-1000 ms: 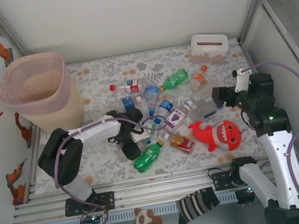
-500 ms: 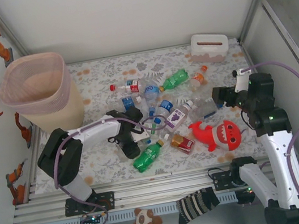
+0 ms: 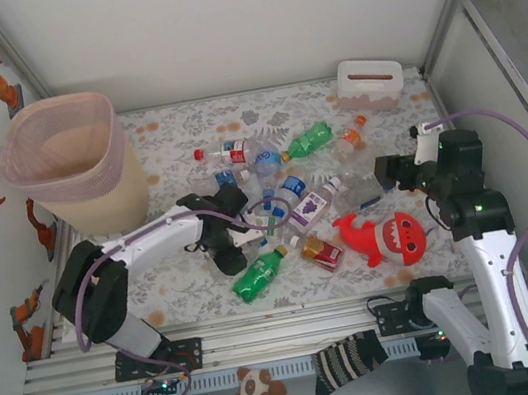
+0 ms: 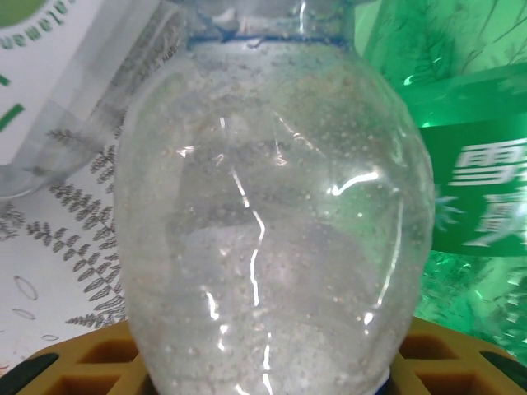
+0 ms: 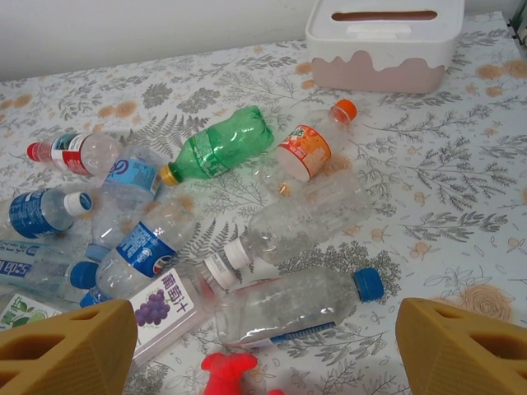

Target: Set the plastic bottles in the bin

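Several plastic bottles (image 3: pixel 281 179) lie in a heap mid-table, clear and green ones with coloured labels. The pink bin (image 3: pixel 56 104) stands at the far left. My left gripper (image 3: pixel 241 240) is low at the heap's near left edge, closing on a clear bottle (image 4: pixel 272 206) that sits between its yellow fingers (image 4: pixel 74 370). A green bottle (image 4: pixel 478 206) lies right beside it. My right gripper (image 3: pixel 389 173) hangs open above the heap's right side, over a clear bottle with a blue cap (image 5: pixel 288 304), holding nothing.
A red shark plush (image 3: pixel 392 235) lies near the right gripper. A white slotted box (image 3: pixel 369 84) stands at the back right. A green bottle (image 3: pixel 259 272) lies nearest the front edge. Walls close in on both sides.
The left jaws have closed in on the clear bottle, and the left arm's elbow has swung left. The right arm has not moved.
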